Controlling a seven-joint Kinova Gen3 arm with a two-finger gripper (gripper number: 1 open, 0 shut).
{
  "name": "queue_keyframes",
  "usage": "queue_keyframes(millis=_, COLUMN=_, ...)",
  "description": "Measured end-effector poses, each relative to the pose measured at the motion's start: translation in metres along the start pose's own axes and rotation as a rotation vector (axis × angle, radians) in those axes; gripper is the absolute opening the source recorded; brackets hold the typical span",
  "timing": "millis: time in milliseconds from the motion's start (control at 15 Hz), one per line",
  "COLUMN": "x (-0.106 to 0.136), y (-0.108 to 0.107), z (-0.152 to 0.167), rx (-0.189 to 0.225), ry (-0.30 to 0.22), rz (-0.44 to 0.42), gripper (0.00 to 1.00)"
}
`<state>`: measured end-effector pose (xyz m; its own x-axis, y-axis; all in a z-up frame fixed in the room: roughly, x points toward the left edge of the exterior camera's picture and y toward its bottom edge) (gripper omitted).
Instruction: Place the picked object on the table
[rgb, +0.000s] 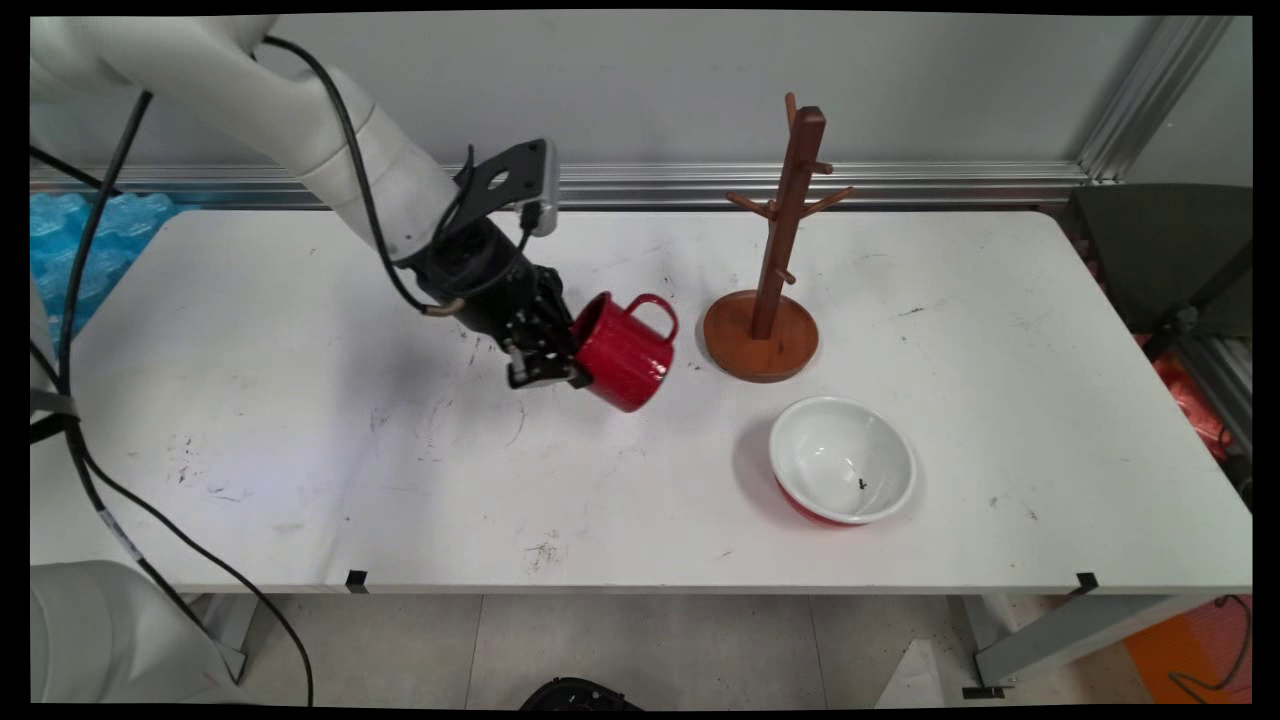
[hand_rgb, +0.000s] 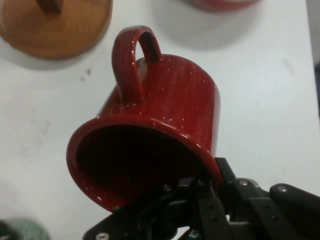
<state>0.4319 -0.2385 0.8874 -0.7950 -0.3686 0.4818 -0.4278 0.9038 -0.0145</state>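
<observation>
White tabletop (rgb: 300, 400); jaws pinching rim of red mug (rgb: 625, 352), tilted, held aloft (handle up) near wooden mug tree (rgb: 775, 290); worth keeping grip firm.

Red speckled mug (rgb: 625, 352) tilted above table, rim clamped by gripper (rgb: 556, 366).

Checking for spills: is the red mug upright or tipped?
Tipped: the red mug, held at its rim by the gripper, lies sideways, handle up.
</observation>
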Motion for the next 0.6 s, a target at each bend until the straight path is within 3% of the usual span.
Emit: queue_keyframes(millis=600, x=-0.002, y=0.001, z=-0.016, rx=0.06, ry=-0.21, rz=0.133, gripper=0.0)
